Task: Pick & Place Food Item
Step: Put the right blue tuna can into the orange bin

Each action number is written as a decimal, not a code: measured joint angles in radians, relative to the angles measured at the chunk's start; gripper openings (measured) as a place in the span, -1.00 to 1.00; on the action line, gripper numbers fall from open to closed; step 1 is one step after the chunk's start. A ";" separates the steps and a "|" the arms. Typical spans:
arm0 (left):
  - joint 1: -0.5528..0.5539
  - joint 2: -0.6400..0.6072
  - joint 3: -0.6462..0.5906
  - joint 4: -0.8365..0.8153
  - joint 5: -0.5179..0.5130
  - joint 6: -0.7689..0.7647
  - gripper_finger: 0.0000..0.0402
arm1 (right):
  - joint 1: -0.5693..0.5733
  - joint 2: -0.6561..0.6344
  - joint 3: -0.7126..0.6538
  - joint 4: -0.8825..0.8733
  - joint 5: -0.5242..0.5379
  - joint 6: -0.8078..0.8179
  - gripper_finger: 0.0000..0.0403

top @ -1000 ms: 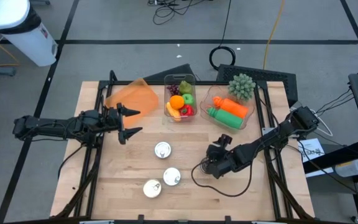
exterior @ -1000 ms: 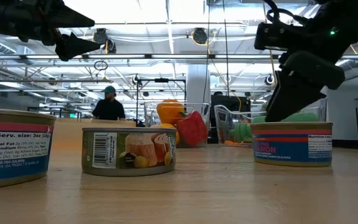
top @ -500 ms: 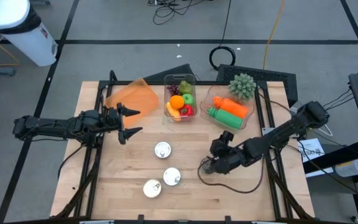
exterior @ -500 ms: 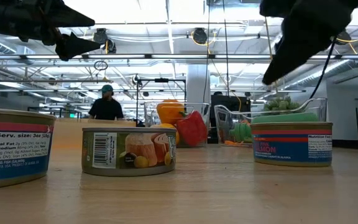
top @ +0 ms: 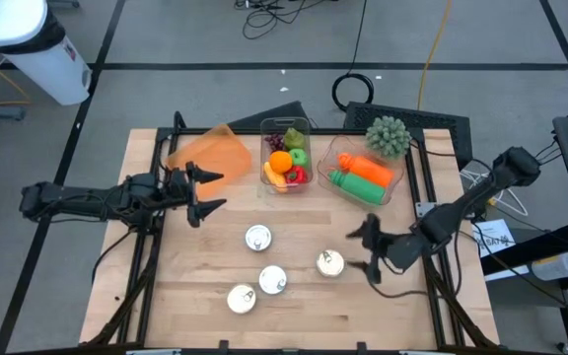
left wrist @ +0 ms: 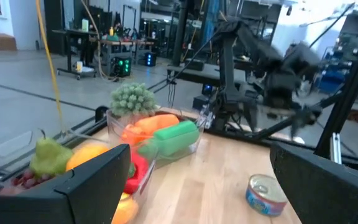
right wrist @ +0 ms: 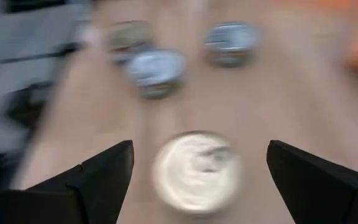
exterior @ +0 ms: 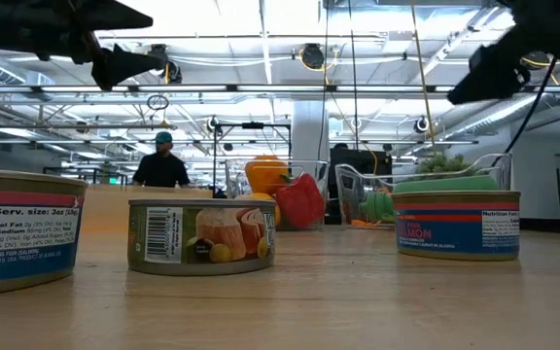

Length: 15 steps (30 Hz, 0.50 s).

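A wooden table [top: 195, 286] is seen from above, with two dark robot arms reaching in from either side. Four food cans stand on the bare wood toward the front. The fourth can [top: 330, 262] sits alone on the right, upright, well apart from the other three cans [top: 257, 237], which form a loose cluster nearer the middle.

The right gripper [top: 371, 248] hovers just beside that lone can, on its outer side, fingers spread wide and holding nothing. Its wrist camera looks down on the can's pale lid [right wrist: 196, 171] between the two open fingers, not touching them.

The left gripper [top: 203, 190] waits over the left side of the table, near an orange container [top: 210, 151], fingers fully apart and empty.

At the back stand a clear bin of toy fruit [top: 286, 158] and a second clear bin [top: 363, 176] holding a green bottle and orange pieces (a spiky green ball sits at its far corner).

The can appears already placed, with the gripper clear of it. The risk from here is a sideways sweep: an open finger passing low could clip the can's rim and slide or tip it toward the cluster. The trailing cable [top: 402, 294] under the right arm could also snag.
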<state>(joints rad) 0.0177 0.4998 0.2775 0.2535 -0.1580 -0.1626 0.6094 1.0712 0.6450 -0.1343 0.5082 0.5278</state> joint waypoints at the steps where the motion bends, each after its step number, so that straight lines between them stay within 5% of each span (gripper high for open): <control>1: 0.000 0.019 0.000 0.021 0.000 -0.016 0.97 | 0.000 0.001 -0.041 0.094 -0.064 -0.031 0.73; 5: -0.012 0.135 0.000 0.127 0.001 -0.106 0.97 | 0.002 0.031 -0.165 0.365 -0.191 -0.139 0.73; 15: -0.100 0.610 0.008 0.454 0.007 -0.298 0.97 | -0.002 0.143 -0.223 0.370 -0.111 -0.155 0.73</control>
<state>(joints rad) -0.0819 1.1101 0.2851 0.7075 -0.1506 -0.4610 0.6079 1.2138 0.4224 0.2356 0.3977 0.3729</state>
